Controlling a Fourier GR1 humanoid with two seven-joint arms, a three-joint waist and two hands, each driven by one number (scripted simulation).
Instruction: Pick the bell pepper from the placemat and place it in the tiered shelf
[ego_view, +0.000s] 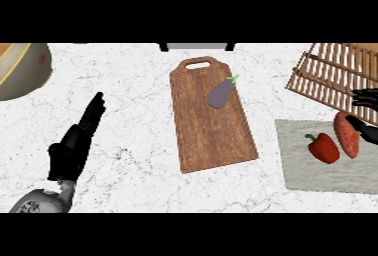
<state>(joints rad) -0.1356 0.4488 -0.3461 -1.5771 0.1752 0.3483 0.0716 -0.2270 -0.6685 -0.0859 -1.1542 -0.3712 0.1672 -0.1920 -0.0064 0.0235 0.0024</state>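
Red bell pepper (322, 148) on placemat (325, 177) | L hand (77, 137) open, resting | R hand (365, 112) fingers unclear

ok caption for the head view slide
Right robot hand is at the sweet potato by the red bell pepper on the grey placemat, beside the tiered shelf.

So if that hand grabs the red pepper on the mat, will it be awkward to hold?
Probably a bit. The red pepper looks smooth and glossy, so it may slip. Its lumpy, rounded shape suggests it could rock or roll on the mat if nudged. It likely keeps its shape when held.
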